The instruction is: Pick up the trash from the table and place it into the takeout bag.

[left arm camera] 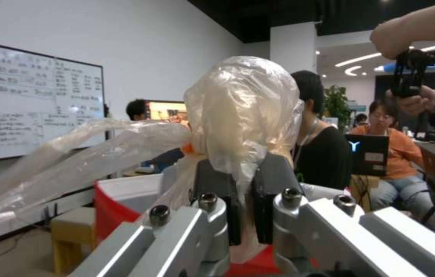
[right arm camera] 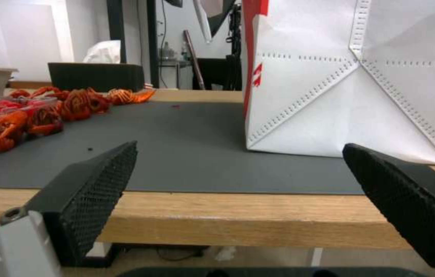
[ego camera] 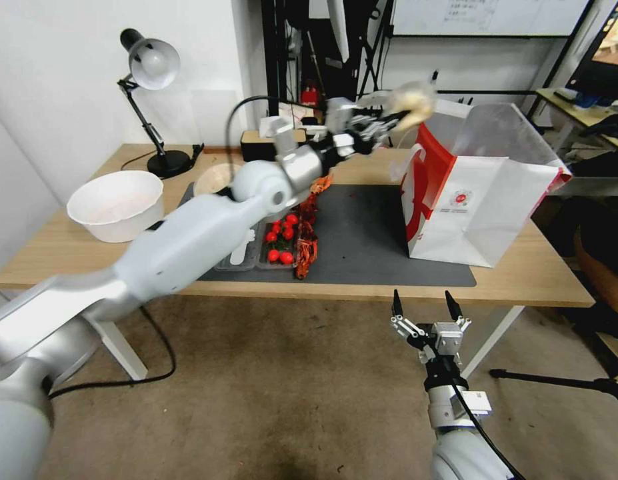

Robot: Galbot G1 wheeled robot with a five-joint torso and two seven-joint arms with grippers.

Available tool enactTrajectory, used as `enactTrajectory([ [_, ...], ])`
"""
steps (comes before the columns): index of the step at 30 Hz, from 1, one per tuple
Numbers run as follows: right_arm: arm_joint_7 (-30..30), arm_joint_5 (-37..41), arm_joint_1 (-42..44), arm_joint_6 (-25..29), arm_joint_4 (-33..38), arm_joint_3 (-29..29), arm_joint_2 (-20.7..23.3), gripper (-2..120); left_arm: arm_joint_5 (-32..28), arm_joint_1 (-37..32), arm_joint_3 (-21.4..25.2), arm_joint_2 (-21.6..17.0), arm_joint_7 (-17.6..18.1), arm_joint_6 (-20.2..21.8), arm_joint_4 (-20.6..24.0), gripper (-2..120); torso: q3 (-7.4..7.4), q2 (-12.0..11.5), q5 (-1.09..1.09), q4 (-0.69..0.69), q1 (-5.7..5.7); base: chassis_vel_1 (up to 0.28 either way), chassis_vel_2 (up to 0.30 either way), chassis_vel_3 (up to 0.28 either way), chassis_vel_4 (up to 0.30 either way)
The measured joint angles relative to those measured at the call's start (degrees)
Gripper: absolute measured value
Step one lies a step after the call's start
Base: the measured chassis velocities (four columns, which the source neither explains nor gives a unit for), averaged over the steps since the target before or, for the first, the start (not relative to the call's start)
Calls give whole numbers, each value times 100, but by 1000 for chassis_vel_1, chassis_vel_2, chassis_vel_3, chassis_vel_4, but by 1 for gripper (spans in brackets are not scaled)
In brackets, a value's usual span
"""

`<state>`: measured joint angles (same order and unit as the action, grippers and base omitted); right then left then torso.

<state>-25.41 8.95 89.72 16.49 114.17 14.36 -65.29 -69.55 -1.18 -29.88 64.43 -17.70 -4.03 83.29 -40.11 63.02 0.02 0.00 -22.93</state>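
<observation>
My left gripper (ego camera: 392,119) is raised above the table (ego camera: 69,247), just left of the takeout bag's open top, shut on the trash: a clear plastic bag with a beige lump (ego camera: 415,100). From the left wrist camera the clear bag (left arm camera: 243,111) bulges out between the fingers (left arm camera: 217,188), its loose end trailing sideways. The takeout bag (ego camera: 475,200), white with red sides and a small red logo, stands upright on the right end of the dark grey mat (ego camera: 362,233). My right gripper (ego camera: 423,305) hangs open near the table's front edge, facing the bag's base (right arm camera: 351,96).
A white bowl (ego camera: 117,203) sits at the table's left, a desk lamp (ego camera: 152,100) behind it. Clear trays with red tomatoes (ego camera: 282,241) and red crayfish shells (ego camera: 307,233) lie on the mat's left part. A beige bowl (ego camera: 214,179) stands behind the arm. Chair at right.
</observation>
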Motion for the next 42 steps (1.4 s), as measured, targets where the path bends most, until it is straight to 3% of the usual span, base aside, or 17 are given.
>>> enactTrajectory([
  [6,-2,0,-2,3,-13,10,-9,100,-72,349,-288,397,-51,-10,-416,5,0,0,-1,2,1,0,0,0,0],
  [13,-10,-1,-65,13,-50,21,-74,100,-286,994,-845,1437,-214,-19,-1444,5,0,1,0,0,1,0,0,0,0],
  [21,-15,32,-151,14,-24,17,-36,100,-243,1007,-1057,1775,-348,-62,-2000,5,1,1,-2,1,1,0,0,0,0],
  [27,-17,41,-170,18,-24,16,-54,100,-148,1042,-1079,1897,-365,-52,-2175,5,1,1,-2,1,1,0,0,0,0],
  [30,-17,42,-176,20,-24,10,-66,100,-108,1087,-1098,1968,-370,-26,-2284,12,1,1,-1,1,1,0,0,0,0],
  [42,-27,51,-172,30,-15,25,-65,100,-65,1171,-1130,2033,-371,6,-2360,58,1,1,-1,0,2,0,0,0,0],
])
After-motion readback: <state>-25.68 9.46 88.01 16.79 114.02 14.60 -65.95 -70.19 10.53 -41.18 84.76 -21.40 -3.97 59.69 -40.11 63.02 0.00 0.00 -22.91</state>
